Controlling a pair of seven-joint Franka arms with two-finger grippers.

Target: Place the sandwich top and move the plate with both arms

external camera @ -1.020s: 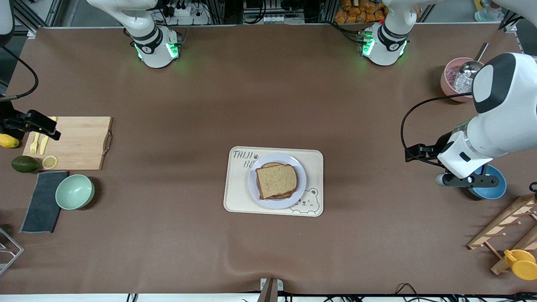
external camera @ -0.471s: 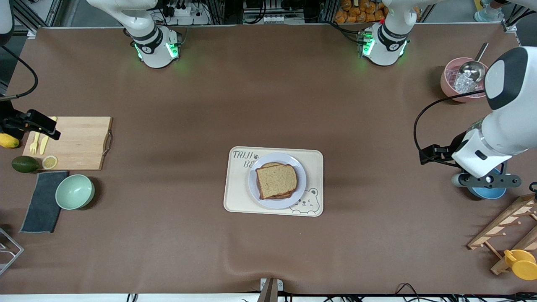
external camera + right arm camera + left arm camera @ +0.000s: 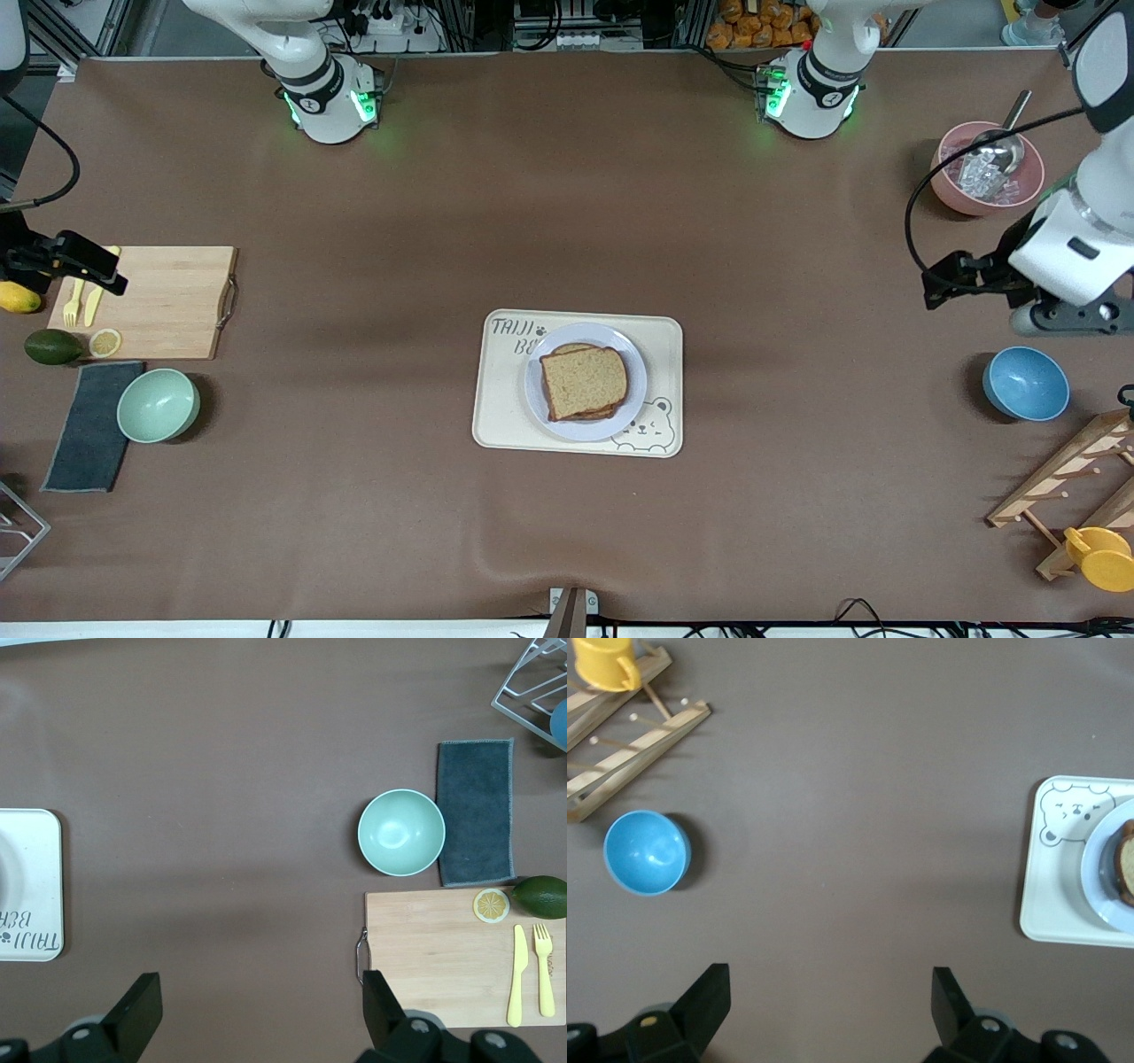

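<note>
The sandwich top (image 3: 583, 381), a plain brown bread slice, lies on a stack of toast on the lavender-white plate (image 3: 634, 390). The plate rests on a cream bear tray (image 3: 496, 416) mid-table. In the left wrist view the plate (image 3: 1097, 870) and a sliver of bread (image 3: 1127, 859) show at the frame's edge. My left gripper (image 3: 1063, 321) hangs open and empty over bare table between the blue bowl and the pink bowl; its jaws (image 3: 831, 1001) stand wide. My right gripper (image 3: 257, 1005) hangs open and empty, high beside the cutting board at the right arm's end.
At the left arm's end are a blue bowl (image 3: 1026, 383), a pink bowl with a scoop (image 3: 974, 173), and a wooden rack (image 3: 1063, 483) with a yellow cup (image 3: 1100, 556). At the right arm's end are a cutting board (image 3: 168, 301), a green bowl (image 3: 158, 405), a dark cloth (image 3: 89, 425) and an avocado (image 3: 51, 346).
My left arm has risen and swung off the blue bowl toward the pink bowl, uncovering the blue bowl. The right arm, sandwich and plate have not moved.
</note>
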